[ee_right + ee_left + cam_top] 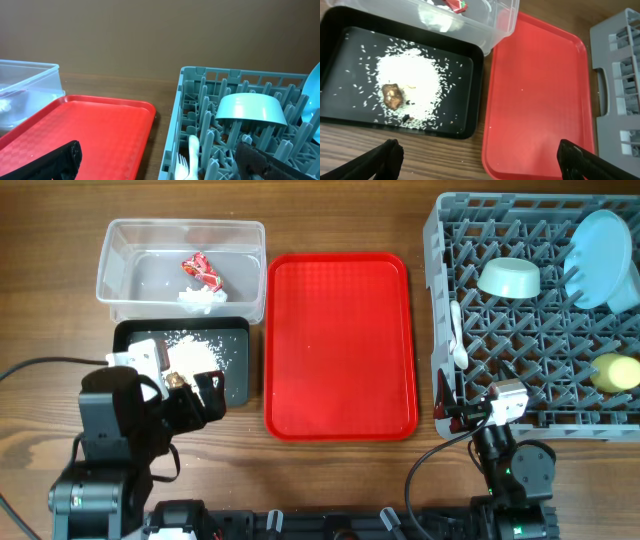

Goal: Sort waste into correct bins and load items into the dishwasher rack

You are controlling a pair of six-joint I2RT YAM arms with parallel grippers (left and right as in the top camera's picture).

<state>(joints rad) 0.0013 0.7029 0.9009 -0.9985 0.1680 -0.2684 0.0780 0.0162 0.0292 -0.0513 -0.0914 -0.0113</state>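
Note:
The red-and-white wrapper (202, 271) with white tissue (198, 301) lies in the clear tub (125, 240). White rice crumbs (412, 80) and a brown lump (392, 96) lie in the black tray (235, 376). The grey rack (470, 240) holds the pale green bowl (509, 278), light blue plate and bowl (603, 258), yellow cup (615, 372), and white spoon (457, 330) and fork (183, 165). My left gripper (479, 159) is open and empty above the black tray. My right gripper (162, 160) is open and empty at the rack's front left corner.
A flat red tray (340, 345) lies empty between the bins and the rack. Black cables run over the wooden table at the front left (40, 365) and front right (430, 455).

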